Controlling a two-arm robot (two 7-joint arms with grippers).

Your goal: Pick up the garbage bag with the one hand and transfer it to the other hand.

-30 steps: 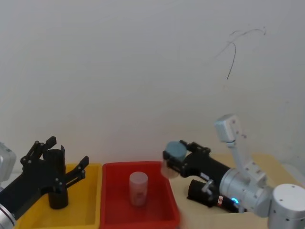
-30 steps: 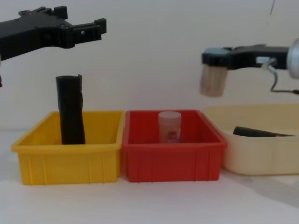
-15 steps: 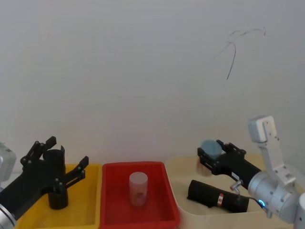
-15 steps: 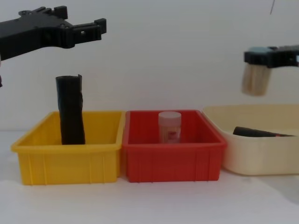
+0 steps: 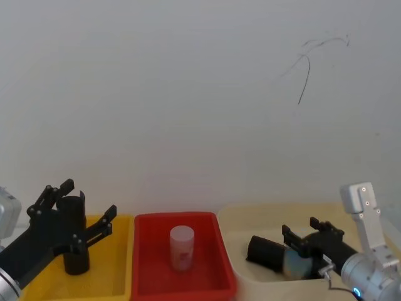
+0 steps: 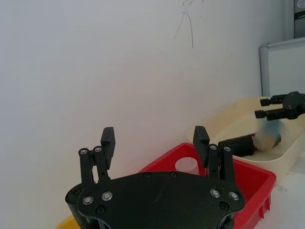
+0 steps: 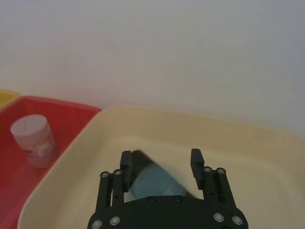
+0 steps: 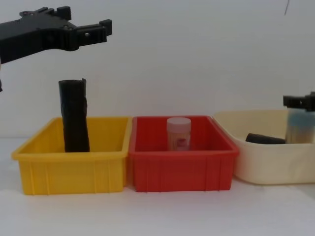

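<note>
The garbage bag (image 5: 263, 251) is a black roll lying on its side in the cream bin (image 5: 250, 216); it also appears in the chest view (image 8: 263, 139) and in both wrist views (image 6: 236, 144) (image 7: 140, 157). My right gripper (image 5: 307, 231) (image 8: 299, 102) (image 7: 161, 160) hovers open just above the bag's right end. A blurred blue-lidded jar (image 5: 293, 263) (image 8: 299, 127) sits directly under its fingers, apart from them, partly covering the bag. My left gripper (image 5: 88, 200) (image 8: 86, 19) (image 6: 153, 138) is open and empty, high above the yellow bin (image 8: 69, 164).
A taller plain black roll (image 8: 74, 115) stands upright in the yellow bin. The red bin (image 8: 182, 169) in the middle holds a white jar (image 8: 178, 133). The three bins stand side by side against a white wall.
My right gripper carried the blue-lidded jar rightward and down over the cream bin; the jar has now dropped below its fingers. The left arm has not moved.
</note>
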